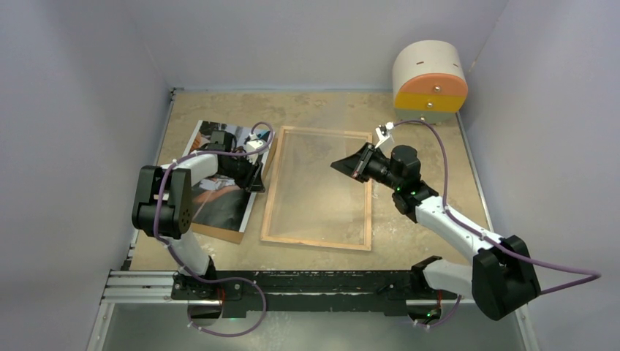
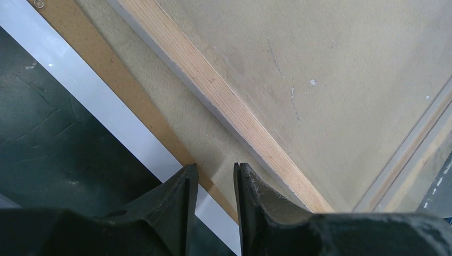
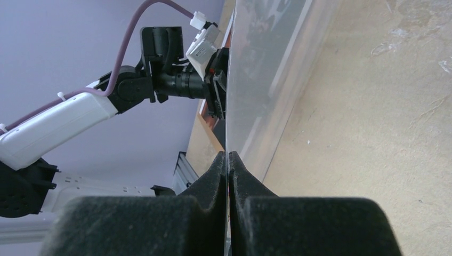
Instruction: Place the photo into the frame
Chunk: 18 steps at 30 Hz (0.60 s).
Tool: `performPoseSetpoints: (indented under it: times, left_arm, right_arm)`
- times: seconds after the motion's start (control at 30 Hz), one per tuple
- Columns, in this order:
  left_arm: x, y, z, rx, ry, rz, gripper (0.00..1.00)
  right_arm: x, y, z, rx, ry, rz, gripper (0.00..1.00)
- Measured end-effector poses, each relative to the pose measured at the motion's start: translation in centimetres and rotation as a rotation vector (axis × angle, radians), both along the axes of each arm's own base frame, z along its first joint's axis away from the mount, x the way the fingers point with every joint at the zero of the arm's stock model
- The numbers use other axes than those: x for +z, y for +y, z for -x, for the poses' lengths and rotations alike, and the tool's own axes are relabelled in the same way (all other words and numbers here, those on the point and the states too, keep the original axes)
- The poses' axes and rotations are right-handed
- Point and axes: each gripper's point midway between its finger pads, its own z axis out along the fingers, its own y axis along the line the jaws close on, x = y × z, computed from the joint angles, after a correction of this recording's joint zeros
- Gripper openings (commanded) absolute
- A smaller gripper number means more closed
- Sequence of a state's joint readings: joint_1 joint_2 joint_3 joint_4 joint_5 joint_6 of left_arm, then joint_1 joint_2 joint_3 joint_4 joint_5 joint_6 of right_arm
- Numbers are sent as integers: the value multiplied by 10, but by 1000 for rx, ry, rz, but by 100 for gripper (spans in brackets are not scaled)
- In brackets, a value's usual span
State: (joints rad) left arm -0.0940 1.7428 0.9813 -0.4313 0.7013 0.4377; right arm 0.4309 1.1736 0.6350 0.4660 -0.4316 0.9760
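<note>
Pinching the glass pane (image 3: 256,80) edge-on, my right gripper (image 3: 228,160) sits over the frame (image 1: 316,241) mid-table. My left gripper (image 2: 216,169), fingers slightly parted, hovers at the right edge of the photo (image 1: 223,208).

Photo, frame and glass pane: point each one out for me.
photo (image 1: 221,207), top view, its dark lower part.
frame (image 1: 314,243), top view, near wooden rail.
pane (image 3: 256,80), right wrist view, clear sheet above the fingers.
</note>
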Motion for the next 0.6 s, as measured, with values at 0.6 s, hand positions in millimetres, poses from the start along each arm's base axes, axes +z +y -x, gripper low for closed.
performPoseSetpoints:
  times: [0.6]
  left_arm:
    - [-2, 0, -1, 1, 1, -1, 32]
  right_arm:
    - [-1, 6, -2, 34, -25, -6, 0]
